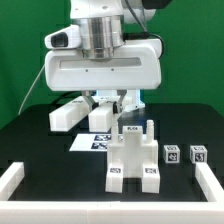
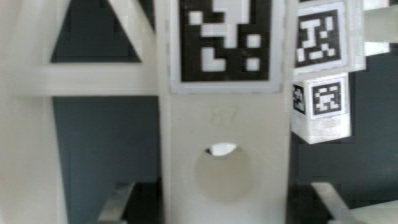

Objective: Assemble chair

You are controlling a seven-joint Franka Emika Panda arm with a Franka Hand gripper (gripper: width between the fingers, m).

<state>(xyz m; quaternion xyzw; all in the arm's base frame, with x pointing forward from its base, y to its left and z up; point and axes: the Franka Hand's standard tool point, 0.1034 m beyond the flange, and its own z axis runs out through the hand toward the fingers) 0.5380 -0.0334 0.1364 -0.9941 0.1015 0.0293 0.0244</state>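
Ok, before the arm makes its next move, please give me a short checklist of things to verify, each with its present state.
1. Hand open or shut: shut on a part. A white tagged part fills the wrist view, held between the fingers.
2. Partly built chair upright on the table: ok.
3. Two small tagged pieces apart from the chair, at the exterior view's right: ok.
4. White block apart from the chair, at the exterior view's left: ok.
5. Large tag on the white tagged part in plain view of the wrist camera: ok.
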